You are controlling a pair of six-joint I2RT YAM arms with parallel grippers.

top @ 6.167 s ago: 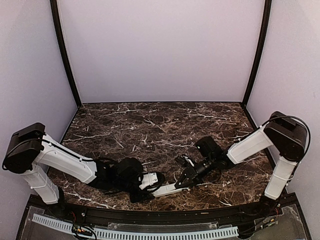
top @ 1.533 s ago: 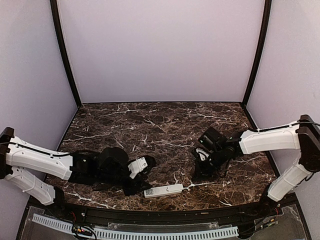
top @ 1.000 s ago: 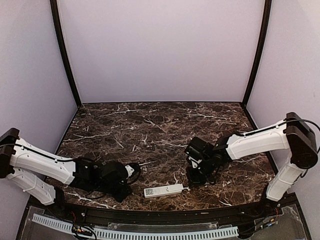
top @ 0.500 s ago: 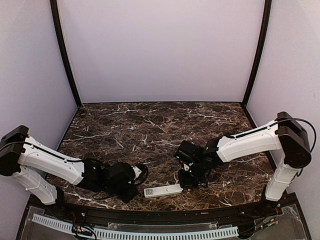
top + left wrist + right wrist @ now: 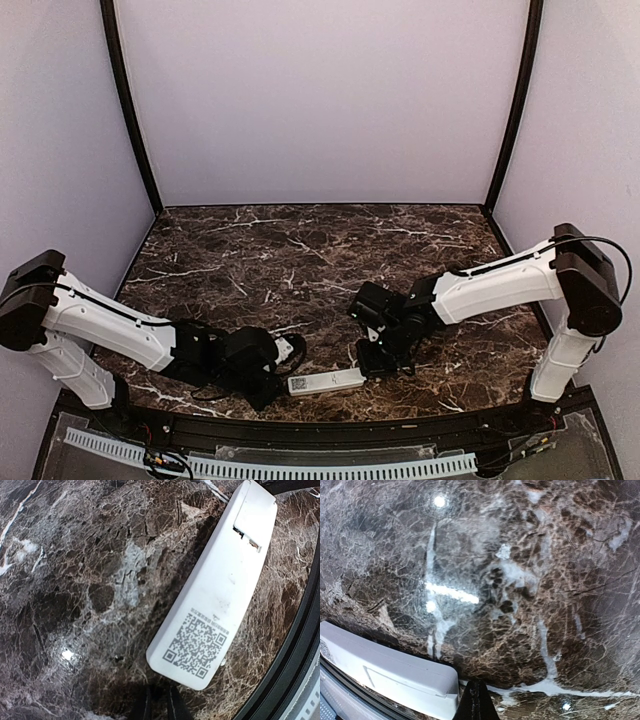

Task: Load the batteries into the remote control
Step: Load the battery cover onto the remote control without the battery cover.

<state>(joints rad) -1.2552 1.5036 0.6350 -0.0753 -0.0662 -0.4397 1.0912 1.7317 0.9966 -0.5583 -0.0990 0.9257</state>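
The remote control (image 5: 327, 381) lies label side up near the table's front edge, a slim white bar. In the left wrist view its QR label end (image 5: 197, 647) is just ahead of my left gripper (image 5: 161, 706), whose tips stand a narrow gap apart with nothing visible between them. The battery cover (image 5: 256, 510) at the far end looks slightly lifted. My left gripper (image 5: 281, 378) is low at the remote's left end. My right gripper (image 5: 370, 368) is at its right end, shut; its tip (image 5: 479, 701) sits beside the remote's corner (image 5: 395, 675). The batteries are out of view.
The dark marble table (image 5: 320, 260) runs back to lilac walls. A black raised rim (image 5: 300, 645) borders the front edge right in front of the remote. Both arms reach low across the near table, one from each side.
My left gripper slid right to the remote's left end and its jaws narrowed. The right gripper came left and down to the remote's right end. The remote stayed put.
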